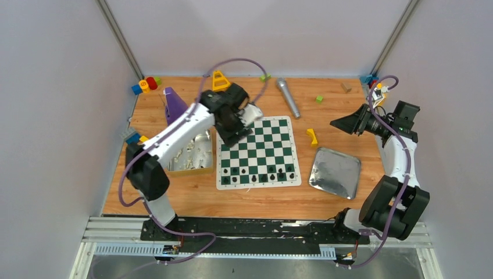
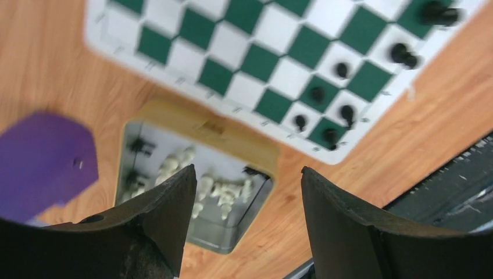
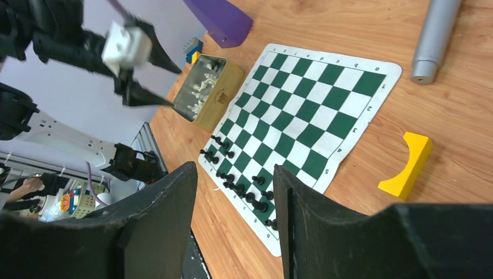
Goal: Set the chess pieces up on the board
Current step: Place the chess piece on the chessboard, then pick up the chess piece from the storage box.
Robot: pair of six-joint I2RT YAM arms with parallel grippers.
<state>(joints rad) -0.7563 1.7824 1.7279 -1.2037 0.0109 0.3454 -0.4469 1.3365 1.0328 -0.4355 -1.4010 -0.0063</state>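
**Black pieces on the board, white ones in the tin**

At the far left corner of the bench [image 1: 232,196] we see a few coloured blocks [image 1: 145,85]. Near them stands a purple thing [image 1: 172,103].

Next comes a small tin [image 1: 193,170], just beside the left edge of the board. White chess pieces [image 2: 224,189] lie in a heap inside it. We can see a few black bits in there too, but they are too blurry to name.

The left claw [image 2: 247,197] hangs in the air over the place where the tin and the board meet. Its two fingers are spread apart and there is nothing between them.

The board [image 1: 264,139] lies flat in the middle of the bench. Black chess pieces [image 1: 261,175] stand along its near edge, close to the arms. The other squares are bare.

Behind the board lies a silver microphone [image 1: 288,97]. To the right of the board we see a yellow arch block [image 1: 313,137]. A shiny metal tray [image 1: 335,172] lies nearer to us.

The right claw [image 3: 235,192] is up in the air on the far right, well away from the board. Its fingers are apart too, and it holds nothing.
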